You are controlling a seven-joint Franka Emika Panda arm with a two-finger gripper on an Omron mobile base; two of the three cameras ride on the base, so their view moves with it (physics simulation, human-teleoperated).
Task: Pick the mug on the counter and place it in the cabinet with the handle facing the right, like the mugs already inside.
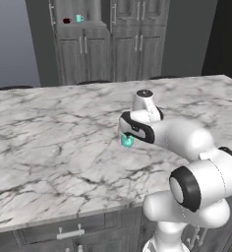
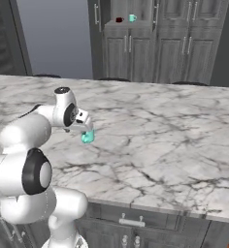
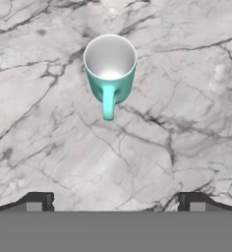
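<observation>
A small teal mug (image 3: pixel 109 69) with a white inside stands upright on the white marble counter (image 3: pixel 187 98); its handle points toward the bottom of the hand view. In the base views the mug (image 1: pixel 127 141) (image 2: pixel 87 137) peeks out from under the hand. My gripper (image 3: pixel 116 201) hovers above the mug, open, with nothing between its fingertips (image 3: pixel 39 201). Far behind, the grey cabinet (image 1: pixel 83 44) (image 2: pixel 131 43) has a shelf niche holding a dark red mug (image 1: pixel 66 20) (image 2: pixel 119 20) and a teal mug (image 1: pixel 79 18) (image 2: pixel 132 18).
The counter (image 1: pixel 49 138) (image 2: pixel 174 140) stretches wide on all sides of the mug, over grey drawer fronts (image 1: pixel 71 231) (image 2: pixel 131 223). Dark stool tops (image 1: pixel 93 82) line its far edge. The cabinet stands well beyond the counter.
</observation>
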